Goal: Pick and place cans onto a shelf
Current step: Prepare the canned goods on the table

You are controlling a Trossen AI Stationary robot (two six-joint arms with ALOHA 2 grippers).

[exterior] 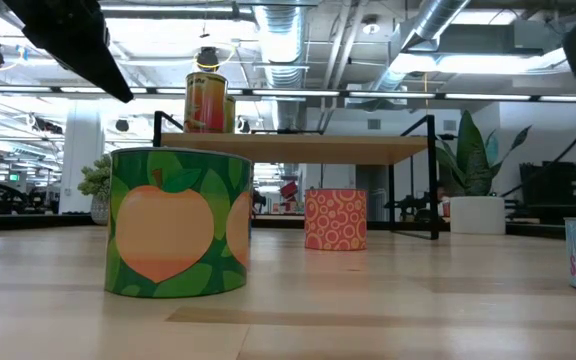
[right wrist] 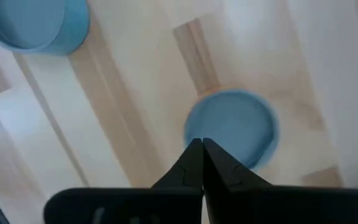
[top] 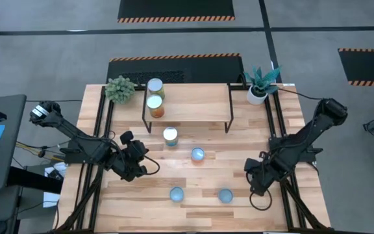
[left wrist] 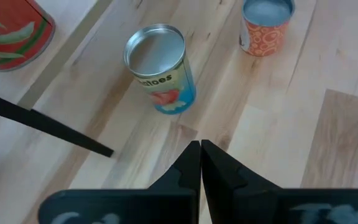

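Two small cylindrical cans with shiny round tops, one yellow-labelled and one orange-labelled, already stand on the low light-wood shelf on thin black legs, both near its 9 o'clock end, the yellow one at 12 o'clock of the orange one. Four more cans are visible on the striped wooden tabletop, not yet placed: a silver-topped can with a blue and pale label just off the shelf's 6 o'clock edge, a pale-blue-topped can with an orange patterned side at 4 o'clock of it, and two pale-blue-topped cans nearer the table's 6 o'clock edge. A seventh can is not visible from above. Judged so, roughly a third is done, most is left. The left gripper sits at 8 o'clock of the silver-topped can, fingers pressed together on nothing. The right gripper hangs at about 1 o'clock of the right-hand pale-blue-topped can, its fingers closed tip to tip and empty; its wrist view shows a blue lid beyond the tips, not between them. A small green bushy plant and a white pot with a spiky plant flank the shelf.
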